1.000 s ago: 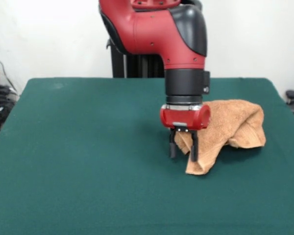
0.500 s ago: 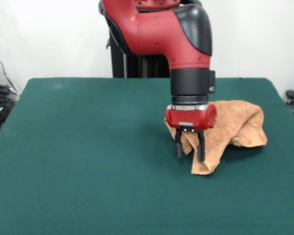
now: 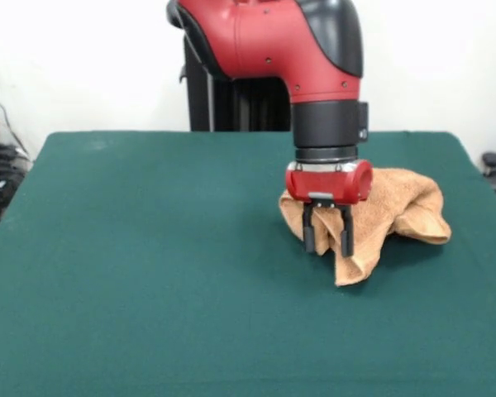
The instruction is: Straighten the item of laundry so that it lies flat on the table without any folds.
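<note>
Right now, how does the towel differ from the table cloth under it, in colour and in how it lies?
The towel is light orange-tan; the table covering is dark green. The towel is bunched and folded into a heap with a corner hanging toward the camera, while the table covering lies flat and smooth. The towel takes up a small patch at the right side; the table spans nearly the whole width. Both are cloth with a soft, matte surface. The gripper stands at the towel's left part.

The towel (image 3: 397,211) is soft, nubbly terry cloth, matt and rumpled. The table (image 3: 132,248) wears a matt, felt-like cloth, smooth and even. The arm (image 3: 289,45) has a glossy, hard shell; the gripper (image 3: 327,240) looks like dull black plastic.
</note>
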